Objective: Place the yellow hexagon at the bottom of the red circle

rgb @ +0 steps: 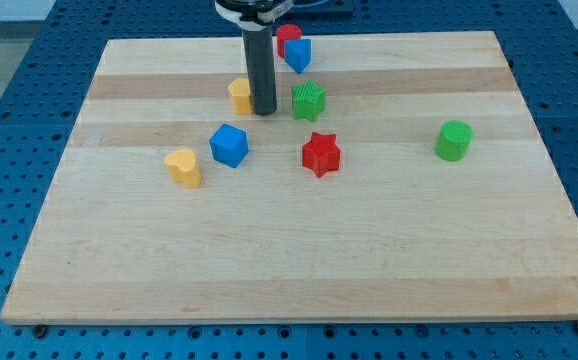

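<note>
My tip (263, 112) rests on the desk (299, 260), touching the right side of the yellow hexagon (239, 95). The tool is a bare rod: it has no jaws and holds nothing. The red circle (287, 38) sits near the view's top, partly behind the blue block (298, 54), which touches it. Risk: the spot below the red circle is occupied by the blue block, so a direct push may jam the hexagon against it. The green star (309, 101), just beside the rod, may also be knocked.

My tip (264, 112) touching yellow hexagon (239, 95); red circle (287, 37) near view's top.
</note>
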Motion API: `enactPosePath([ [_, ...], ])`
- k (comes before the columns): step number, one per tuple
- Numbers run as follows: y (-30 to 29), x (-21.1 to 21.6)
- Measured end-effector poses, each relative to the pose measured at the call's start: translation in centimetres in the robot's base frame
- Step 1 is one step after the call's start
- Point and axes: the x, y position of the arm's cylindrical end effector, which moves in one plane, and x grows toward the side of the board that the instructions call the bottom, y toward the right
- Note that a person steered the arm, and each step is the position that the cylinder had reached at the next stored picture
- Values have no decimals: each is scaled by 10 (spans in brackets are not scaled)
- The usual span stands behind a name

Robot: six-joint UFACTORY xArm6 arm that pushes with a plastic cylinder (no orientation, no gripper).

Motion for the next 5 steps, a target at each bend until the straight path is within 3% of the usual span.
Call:
enactPosePath([
  [1,-9,10],
  [3,-101,12],
  [5,-48,-3],
])
